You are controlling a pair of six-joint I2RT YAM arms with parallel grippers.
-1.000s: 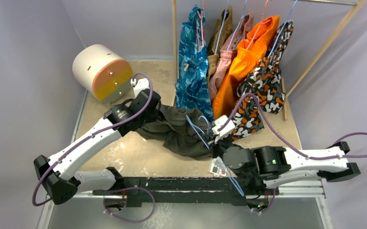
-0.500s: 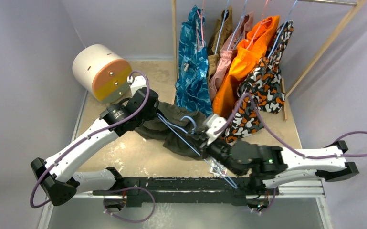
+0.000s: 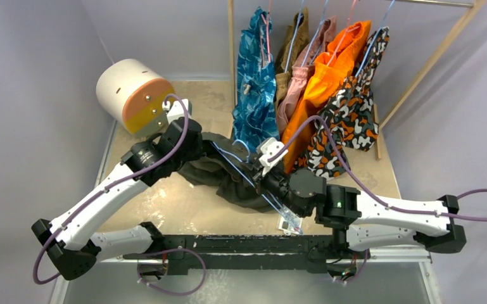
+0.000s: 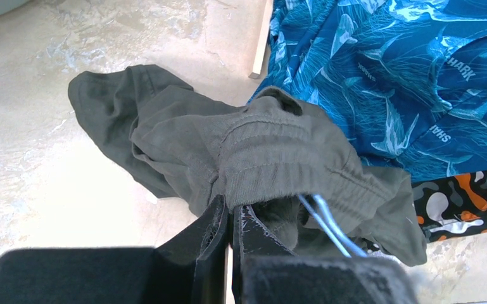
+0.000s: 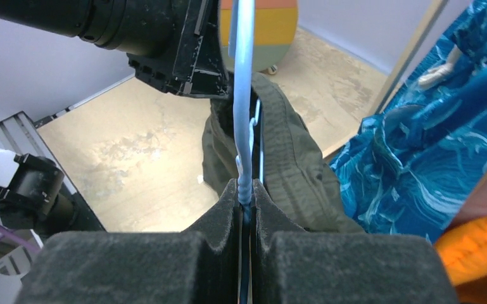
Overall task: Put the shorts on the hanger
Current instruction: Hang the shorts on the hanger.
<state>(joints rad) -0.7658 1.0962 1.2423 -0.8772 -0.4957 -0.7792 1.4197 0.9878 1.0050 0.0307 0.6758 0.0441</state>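
Beige speckled tabletop (image 3: 183,209) fills the space between grey walls, and the dark olive-green fabric shorts (image 3: 218,174) lie bunched at its middle. From where I stand, the left gripper (image 4: 231,212) comes in at their 10 o'clock edge, its black jaws pinched tight on the ribbed waistband, lifting that edge a little. The right gripper (image 5: 246,190) sits at the 3 o'clock side, its foam pads pressed together on the thin light-blue wire hanger (image 5: 244,95). The wire runs from that grip across the fabric and passes under the waistband.

At 12 o'clock it is crowded: the blue shark-print shorts (image 3: 253,82) hang with their hem just beside the olive fabric, next to the wooden rack post (image 3: 231,50). A white cylinder with an orange and yellow face (image 3: 133,95) stands at 10 o'clock, near the left arm's wrist. Bare table shows from 6 to 9 o'clock, up to the near edge.
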